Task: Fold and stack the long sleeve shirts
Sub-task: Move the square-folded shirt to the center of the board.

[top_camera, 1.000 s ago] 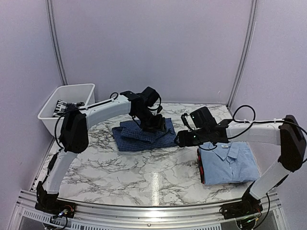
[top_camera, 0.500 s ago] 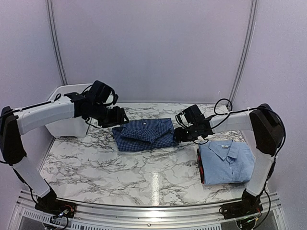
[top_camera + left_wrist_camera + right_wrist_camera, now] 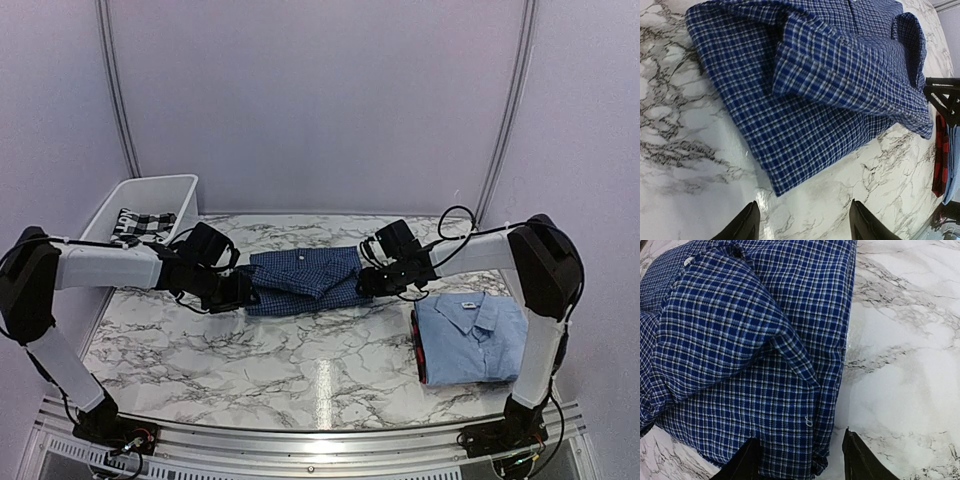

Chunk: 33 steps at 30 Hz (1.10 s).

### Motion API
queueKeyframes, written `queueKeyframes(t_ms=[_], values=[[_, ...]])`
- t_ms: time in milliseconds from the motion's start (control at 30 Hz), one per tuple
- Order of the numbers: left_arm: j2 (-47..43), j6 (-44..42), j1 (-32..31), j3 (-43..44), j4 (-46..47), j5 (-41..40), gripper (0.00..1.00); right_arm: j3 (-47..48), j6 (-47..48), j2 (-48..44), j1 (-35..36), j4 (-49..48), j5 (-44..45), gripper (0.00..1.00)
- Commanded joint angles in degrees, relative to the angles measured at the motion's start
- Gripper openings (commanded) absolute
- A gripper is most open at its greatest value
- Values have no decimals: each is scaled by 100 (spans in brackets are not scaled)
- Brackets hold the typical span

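Light blue shirt [image 3: 472, 338] covers most of red cloth [image 3: 417, 352].

Dark blue checked shirt [image 3: 305, 280]: folded into a rough rectangle. It has a fine blue-and-white check. The upper layers are loose and rumpled, with one fold standing proud, and a white button shows near one edge.
Its place: flat on the marble worktop [image 3: 300, 370], toward the far edge, about midway across.
Light blue shirt [image 3: 472, 338]: plain and neatly folded square, with the collar on top toward the far edge and a white neck label showing.
Its place: by the worktop's right edge, on a red-and-black folded cloth [image 3: 417, 345], apart from the other shirt.
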<state>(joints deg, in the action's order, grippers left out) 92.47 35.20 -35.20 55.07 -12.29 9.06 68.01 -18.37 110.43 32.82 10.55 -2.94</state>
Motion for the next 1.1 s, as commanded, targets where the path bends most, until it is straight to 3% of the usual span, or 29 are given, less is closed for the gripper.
queueKeyframes(t_ms=[0,267,367,567,633,933,1067], values=[[481,-84,13,11,896,243,64,128,7,137,-39,-176,-87,52],[1216,-87,13,338,1176,283,61,145,-26,288,-39,-220,-255,50],[1318,-22,13,436,1175,355,47,90,-40,269,-39,-237,-355,44],[1079,214,-57,307,1097,581,8,-293,-88,-53,44,-193,-573,14],[884,271,-133,171,880,588,4,-485,-90,-201,123,-132,-560,8],[-229,748,-756,-947,264,484,5,-1755,-541,-1350,808,-57,-420,7],[-698,932,-851,-1343,185,397,23,-2288,-888,-1832,1088,-85,-300,14]])
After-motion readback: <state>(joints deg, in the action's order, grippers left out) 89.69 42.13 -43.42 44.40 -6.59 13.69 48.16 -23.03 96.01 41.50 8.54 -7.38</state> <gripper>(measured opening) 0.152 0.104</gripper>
